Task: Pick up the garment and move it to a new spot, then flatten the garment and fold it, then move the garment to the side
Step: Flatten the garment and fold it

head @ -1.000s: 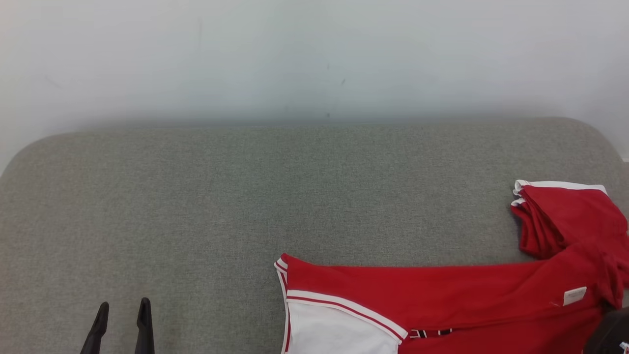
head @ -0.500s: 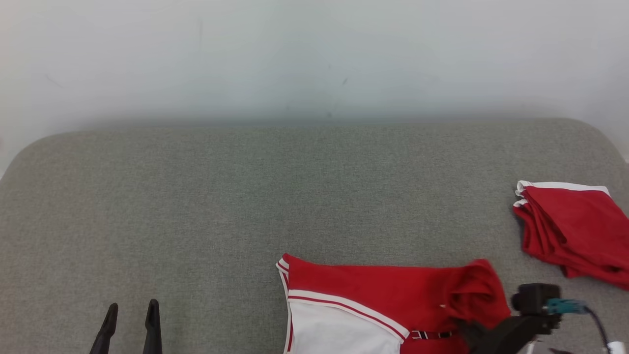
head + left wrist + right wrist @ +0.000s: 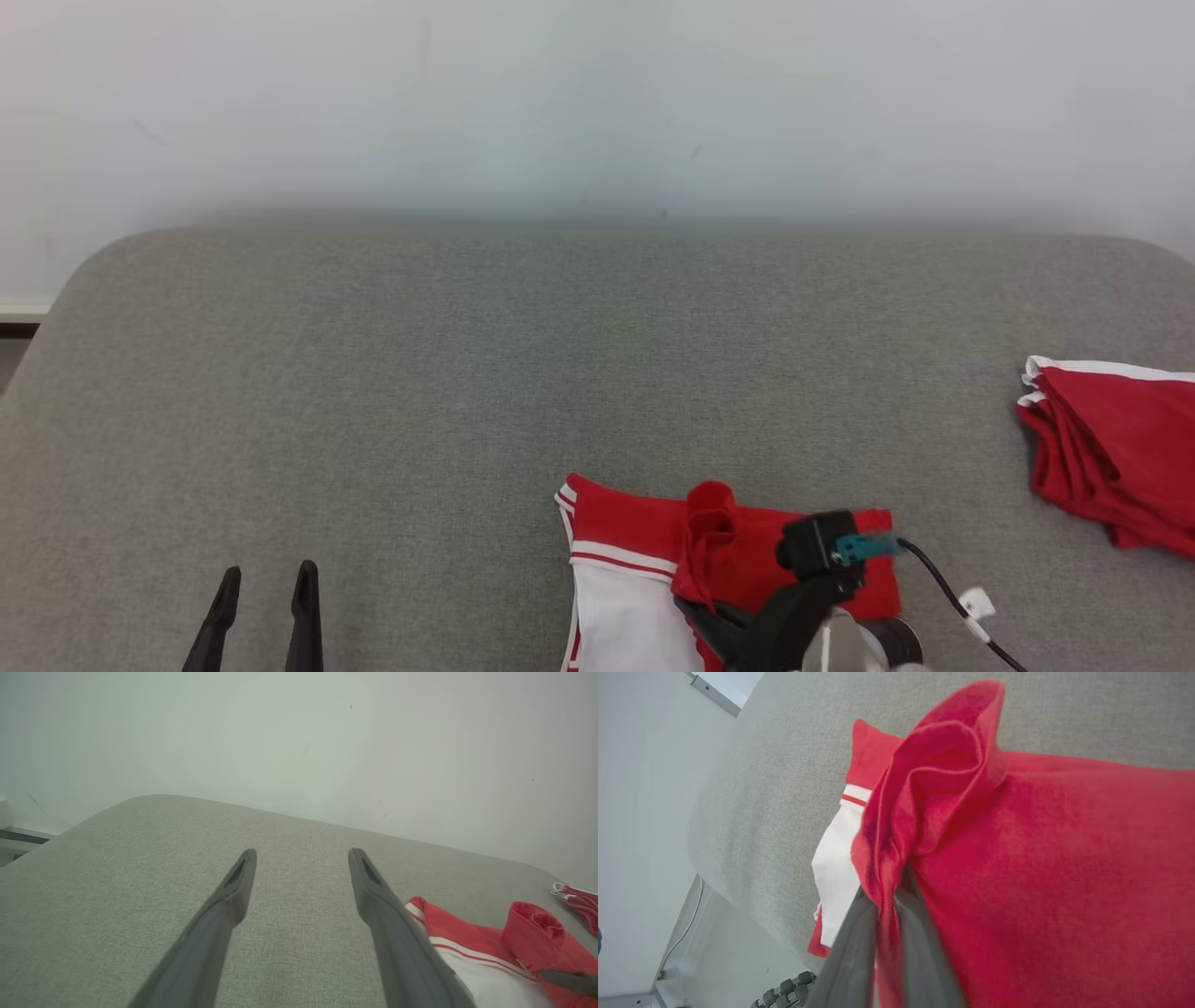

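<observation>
The garment (image 3: pixel 627 525), red with a white panel and striped trim, lies at the near middle of the grey cushion (image 3: pixel 523 373). My right gripper (image 3: pixel 693 611) is shut on a bunched fold of its red cloth, held over the garment's left half. From the right wrist, the fingers (image 3: pixel 859 933) pinch the red fold of the garment (image 3: pixel 1064 858), which rises in a loop above them. My left gripper (image 3: pixel 266 586) hovers open at the near left, away from the cloth. In its own view the left gripper (image 3: pixel 302 856) stands wide over bare cushion, the garment (image 3: pixel 467 947) to its right.
A second red cloth with white trim (image 3: pixel 1116 448) lies bunched at the cushion's right edge, also seen as the red cloth (image 3: pixel 577 898) from the left wrist. A pale wall (image 3: pixel 597 103) stands behind the cushion. The floor (image 3: pixel 724 961) drops off past the cushion's near edge.
My right gripper has drawn the garment's right part leftward across itself, so the spread cloth is now much narrower. The picture has shifted slightly. The left gripper stays open.
</observation>
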Tool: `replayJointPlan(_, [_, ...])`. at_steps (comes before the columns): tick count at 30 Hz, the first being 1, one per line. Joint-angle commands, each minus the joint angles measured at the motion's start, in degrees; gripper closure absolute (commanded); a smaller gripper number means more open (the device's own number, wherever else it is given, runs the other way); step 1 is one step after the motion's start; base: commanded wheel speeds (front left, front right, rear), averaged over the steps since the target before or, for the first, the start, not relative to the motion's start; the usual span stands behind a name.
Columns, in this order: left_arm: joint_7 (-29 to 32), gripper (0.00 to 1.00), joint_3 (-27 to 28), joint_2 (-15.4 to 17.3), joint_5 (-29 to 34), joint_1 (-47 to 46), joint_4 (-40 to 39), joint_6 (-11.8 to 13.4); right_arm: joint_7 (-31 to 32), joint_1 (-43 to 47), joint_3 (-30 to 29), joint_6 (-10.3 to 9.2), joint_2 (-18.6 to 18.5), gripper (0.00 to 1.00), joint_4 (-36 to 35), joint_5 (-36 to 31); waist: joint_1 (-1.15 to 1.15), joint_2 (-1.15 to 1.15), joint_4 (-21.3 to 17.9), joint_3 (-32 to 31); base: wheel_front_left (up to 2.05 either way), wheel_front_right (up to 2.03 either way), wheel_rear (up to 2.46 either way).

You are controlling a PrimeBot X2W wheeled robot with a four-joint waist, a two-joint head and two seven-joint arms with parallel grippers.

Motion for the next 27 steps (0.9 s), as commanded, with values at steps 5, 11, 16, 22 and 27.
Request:
replayJointPlan(5, [-0.16,0.0,-0.41,0.14,-0.21,-1.07,0.5,-0.11,-1.87,-4.64,4.57,-0.15,-0.1,1.0,5.01,2.48,0.0,0.0,1.73,0.18,0.0,0.0,0.0])
replayJointPlan(11, [-0.27,0.0,-1.13,0.16,-0.32,-1.23,1.21,-0.17,-3.72,-7.64,8.52,-0.15,-0.12,1.0,10.79,4.65,0.0,0.0,3.19,-0.17,0.0,0.0,0.0])
replayJointPlan(16, [-0.39,0.0,-1.21,0.36,-0.42,-0.87,1.53,0.07,-6.47,-9.71,9.96,-0.15,-0.11,1.0,14.45,6.12,0.0,0.0,3.55,-0.73,0.0,0.0,0.0])
replayJointPlan(22, [-0.19,0.0,-1.59,0.53,-0.41,-1.27,1.79,0.13,-8.61,-12.32,12.94,-0.15,-0.1,1.0,17.78,8.06,0.0,0.0,3.65,-1.16,0.0,0.0,0.0])
replayJointPlan(27, [-0.07,0.0,-2.17,0.64,-0.53,-1.38,2.29,0.0,-10.19,-13.66,15.22,-0.15,-0.09,0.0,19.74,10.69,0.0,0.0,3.92,-1.49,0.0,0.0,0.0])
